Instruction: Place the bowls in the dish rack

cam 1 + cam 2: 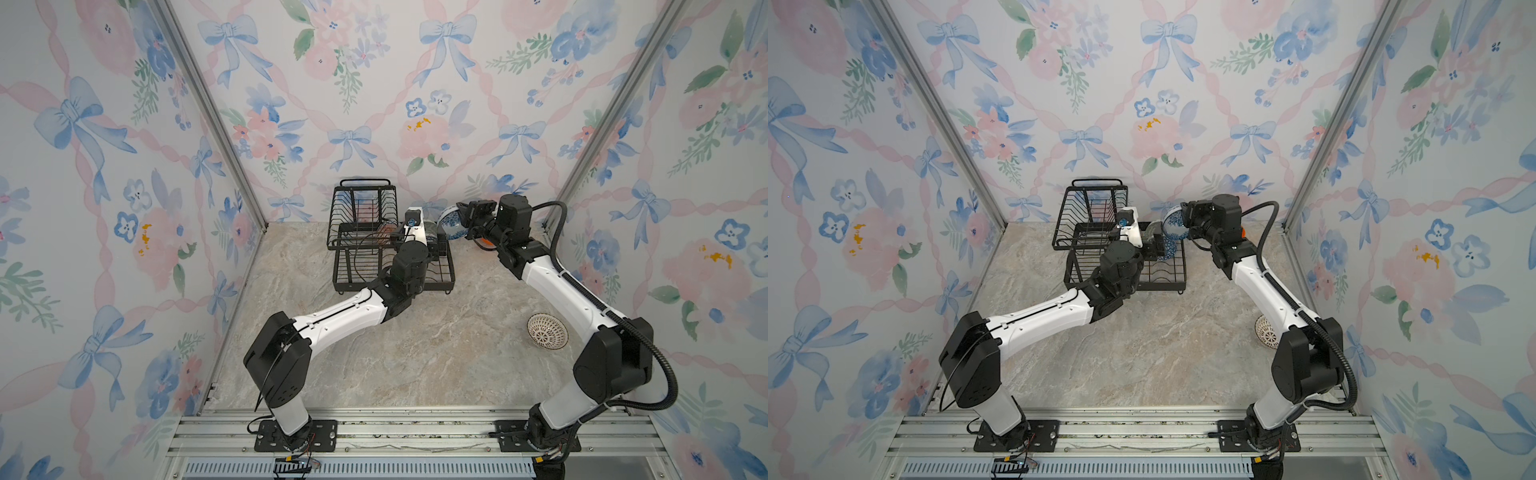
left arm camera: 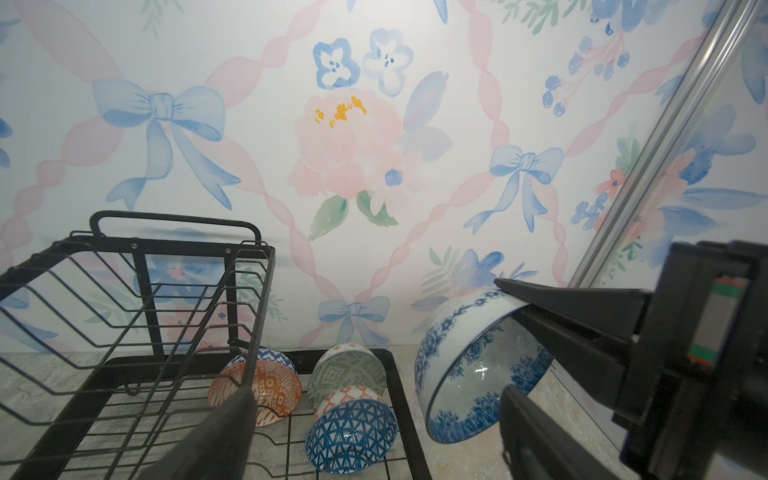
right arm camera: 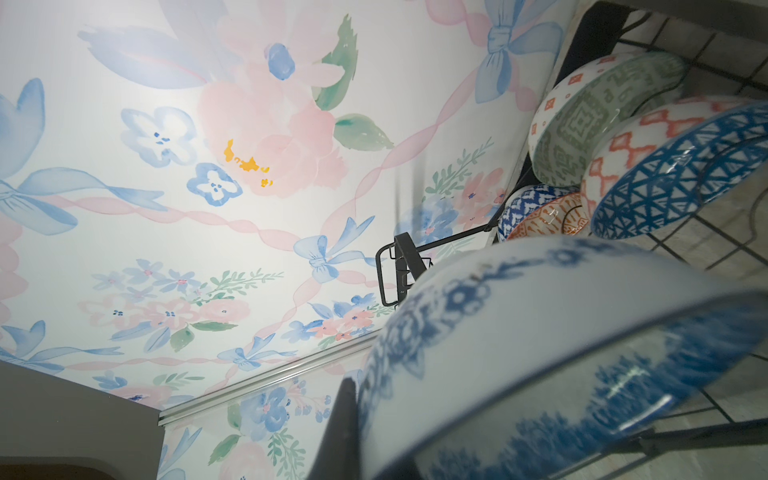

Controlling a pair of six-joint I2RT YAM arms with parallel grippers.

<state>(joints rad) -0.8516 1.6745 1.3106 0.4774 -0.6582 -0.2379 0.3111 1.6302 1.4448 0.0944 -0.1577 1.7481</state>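
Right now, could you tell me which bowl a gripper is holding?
The white bowl with blue flowers: the right gripper pinches its rim by the dish rack. The others stand free, in the rack or on the table.

Lab booth, shown by wallpapered panels [image 1: 374, 83], aluminium rails [image 1: 374, 432].

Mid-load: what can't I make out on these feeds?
Plain glossy orange bowl: in a top view, only a sliver shows behind the right arm.
White lattice-patterned bowl: in a top view, half hidden by that arm.
White blue-floral bowl: right wrist view, blurred, cut off by edges.
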